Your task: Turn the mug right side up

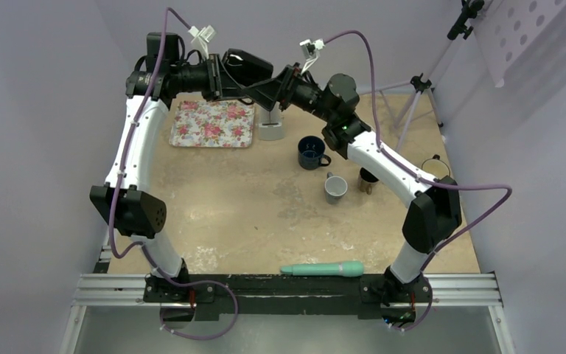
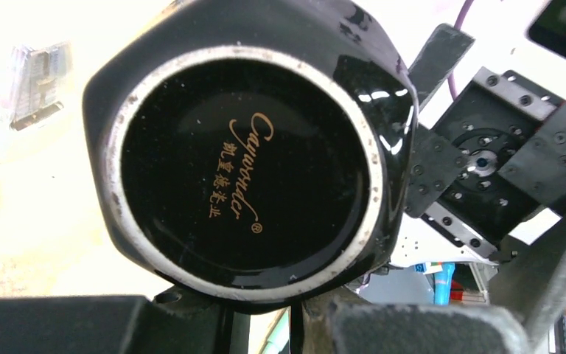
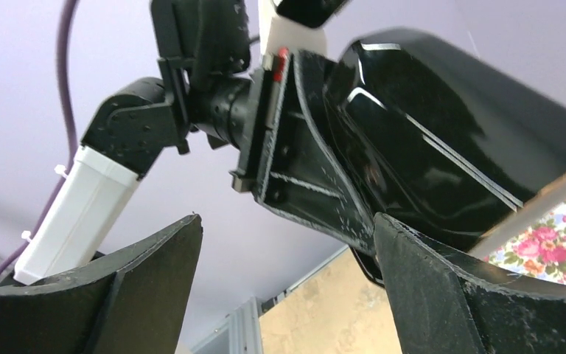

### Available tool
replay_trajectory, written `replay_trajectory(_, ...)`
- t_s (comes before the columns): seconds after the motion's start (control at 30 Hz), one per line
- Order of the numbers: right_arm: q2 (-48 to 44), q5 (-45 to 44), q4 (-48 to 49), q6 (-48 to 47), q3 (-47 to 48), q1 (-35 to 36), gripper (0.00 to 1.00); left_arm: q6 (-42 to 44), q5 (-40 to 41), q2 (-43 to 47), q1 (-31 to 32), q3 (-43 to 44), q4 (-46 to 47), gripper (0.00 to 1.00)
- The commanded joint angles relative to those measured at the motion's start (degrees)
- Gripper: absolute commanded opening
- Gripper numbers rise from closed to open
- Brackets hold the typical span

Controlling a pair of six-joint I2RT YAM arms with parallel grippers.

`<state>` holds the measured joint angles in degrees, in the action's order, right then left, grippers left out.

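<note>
Right, at this moment the black mug (image 2: 243, 158) was off the bench (image 1: 250, 221), up in the air just past the floral tray's (image 1: 212, 123) far right corner. L pincer (image 2: 261, 323) was pinching it. On the L wrist cam the mug's base filled most of the pic, gold lettering toward the lens, w/ my fingers (image 2: 59, 324) along the bottom of the view at the mug's wall.

R pincer (image 3: 287, 232) was spread wide, fingers (image 3: 133, 295) well apart, meeting the L arm nose to nose on the mug's side away from the tray. On the R wrist cam the glossy mug sat upper right, just above one finger. I couldn't tell whether that finger touched it. A bit of the tray's flower print showed behind, lower right.

Other stuff, all ref the tray:
- A white holder (image 1: 270, 122) stood just beside its right edge.
- A blue mug (image 1: 312, 152) was further right and a bit nearer me, mouth up.
- A grey mug (image 1: 335, 188) was nearer me again, mouth up.
- A small dark cup (image 1: 368, 179) stood just beside the grey mug, on the side away from the tray.
- A teal tool (image 1: 323, 269) lay flat well apart from the tray, at the bench's near edge by the R arm's base.
</note>
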<state>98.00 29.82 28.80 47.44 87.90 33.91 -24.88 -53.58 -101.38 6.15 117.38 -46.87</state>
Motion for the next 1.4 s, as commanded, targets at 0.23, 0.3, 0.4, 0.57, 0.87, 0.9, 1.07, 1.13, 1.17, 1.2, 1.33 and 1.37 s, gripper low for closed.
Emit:
replay_trajectory(0.23,-3.9,-6.7,-5.4,-3.5,0.4,-2.8,0.86,2.8,-2.5,4.9,1.1,0.7,2.8,0.00)
replay_trajectory(0.3,-6.4,-9.1,-6.5,-3.8,-2.8,-3.5,0.88,3.2,-2.2,4.7,1.1,1.5,2.4,0.00)
replay_trajectory(0.4,-8.2,-10.2,-6.4,-2.1,-6.4,-4.8,0.90,3.0,-2.2,4.5,1.1,1.2,2.4,0.00)
replay_trajectory(0.57,-4.0,-5.1,-0.4,2.9,-5.6,-5.0,0.91,0.9,-1.9,5.0,1.6,0.2,3.3,0.00)
replay_trajectory(0.87,4.3,6.6,18.1,13.2,4.8,-4.6,0.66,-4.2,-5.0,6.0,4.8,-7.5,8.9,0.00)
replay_trajectory(0.9,4.5,7.9,21.2,14.6,5.2,-4.6,0.51,-5.3,-5.3,5.8,4.8,-8.4,10.0,0.00)
replay_trajectory(1.07,-0.8,7.3,20.5,10.7,-0.3,-5.3,0.00,-0.5,-1.4,5.2,4.5,-7.5,5.5,0.00)
replay_trajectory(1.13,-5.0,1.9,7.4,2.8,-2.5,-6.8,0.00,5.7,4.3,4.8,4.5,-4.9,-0.8,0.41)
replay_trajectory(1.17,-7.3,-2.0,-0.6,-2.4,-2.5,-7.6,0.00,9.2,8.7,4.8,4.4,-3.5,-3.9,0.76)
replay_trajectory(1.2,-10.0,-6.7,-9.8,-8.1,-1.8,-8.0,0.00,12.2,13.2,5.0,4.4,-2.5,-6.3,0.96)
replay_trajectory(1.33,-15.3,-31.4,-41.8,-26.7,2.1,-8.3,0.00,24.1,26.7,6.4,4.1,-0.8,-12.2,1.00)
replay_trajectory(1.37,-15.9,-36.5,-47.4,-29.0,2.7,-8.5,0.00,26.5,29.1,6.9,4.2,-1.4,-12.6,1.00)
